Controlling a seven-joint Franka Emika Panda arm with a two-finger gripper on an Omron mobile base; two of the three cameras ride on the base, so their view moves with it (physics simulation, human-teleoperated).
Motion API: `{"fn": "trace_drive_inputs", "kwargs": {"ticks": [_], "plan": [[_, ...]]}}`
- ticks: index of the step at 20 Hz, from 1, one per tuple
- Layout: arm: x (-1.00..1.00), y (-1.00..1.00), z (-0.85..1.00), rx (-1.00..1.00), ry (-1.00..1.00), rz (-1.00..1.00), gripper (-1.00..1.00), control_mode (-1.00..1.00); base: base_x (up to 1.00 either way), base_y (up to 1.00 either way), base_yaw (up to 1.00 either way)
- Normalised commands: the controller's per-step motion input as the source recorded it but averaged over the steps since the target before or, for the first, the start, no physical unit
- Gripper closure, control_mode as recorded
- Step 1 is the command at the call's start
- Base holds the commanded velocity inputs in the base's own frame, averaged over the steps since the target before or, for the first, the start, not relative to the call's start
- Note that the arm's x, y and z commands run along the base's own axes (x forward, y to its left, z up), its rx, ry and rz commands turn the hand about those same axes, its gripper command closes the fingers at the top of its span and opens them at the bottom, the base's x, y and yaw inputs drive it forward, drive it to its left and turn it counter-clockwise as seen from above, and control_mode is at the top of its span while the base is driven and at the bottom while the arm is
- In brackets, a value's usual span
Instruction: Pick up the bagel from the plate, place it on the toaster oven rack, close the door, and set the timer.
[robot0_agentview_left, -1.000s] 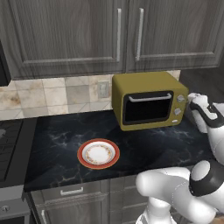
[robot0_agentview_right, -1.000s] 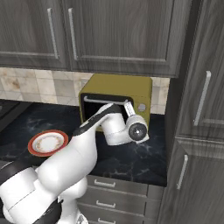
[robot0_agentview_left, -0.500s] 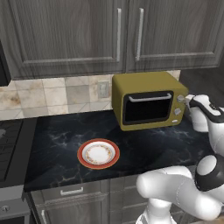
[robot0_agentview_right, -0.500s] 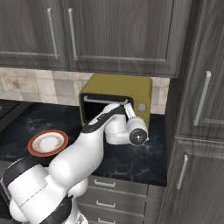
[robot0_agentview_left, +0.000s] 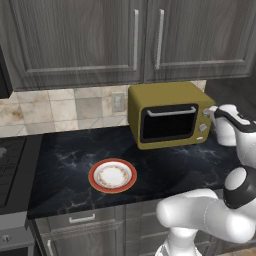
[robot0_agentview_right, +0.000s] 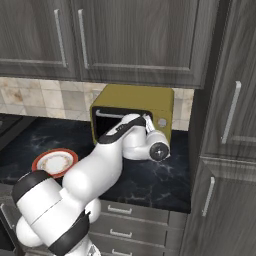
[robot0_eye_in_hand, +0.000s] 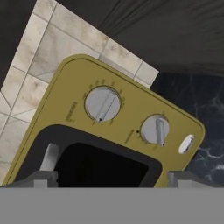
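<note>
The hand (robot0_eye_in_hand: 109, 177), jaws wide and empty, faces the toaster oven's knobs (robot0_eye_in_hand: 102, 104); door (robot0_agentview_left: 167, 122) shut, plate (robot0_agentview_left: 112, 176) bare on the bench, so the bagel is presumably inside. Centre both fingertips around the timer knob before closing.

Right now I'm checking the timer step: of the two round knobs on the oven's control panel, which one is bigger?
The bigger knob sits farther from the small oval button; the smaller knob lies between them.
</note>
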Motion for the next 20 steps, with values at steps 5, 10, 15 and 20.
{"fn": "trace_drive_inputs", "kwargs": {"ticks": [5,10,15,20], "plan": [[0.16,0.0,0.0,0.0,0.0,0.02,-1.0,-1.0,0.0,0.0,0.0],[0.15,-0.04,0.0,0.0,0.0,0.03,-1.0,-1.0,0.0,0.0,0.0],[0.02,-0.04,0.0,0.0,0.0,0.05,-1.0,-1.0,0.0,0.0,0.0],[-0.02,0.0,-0.01,0.01,0.0,0.01,-1.0,-1.0,0.0,0.0,0.0]]}}
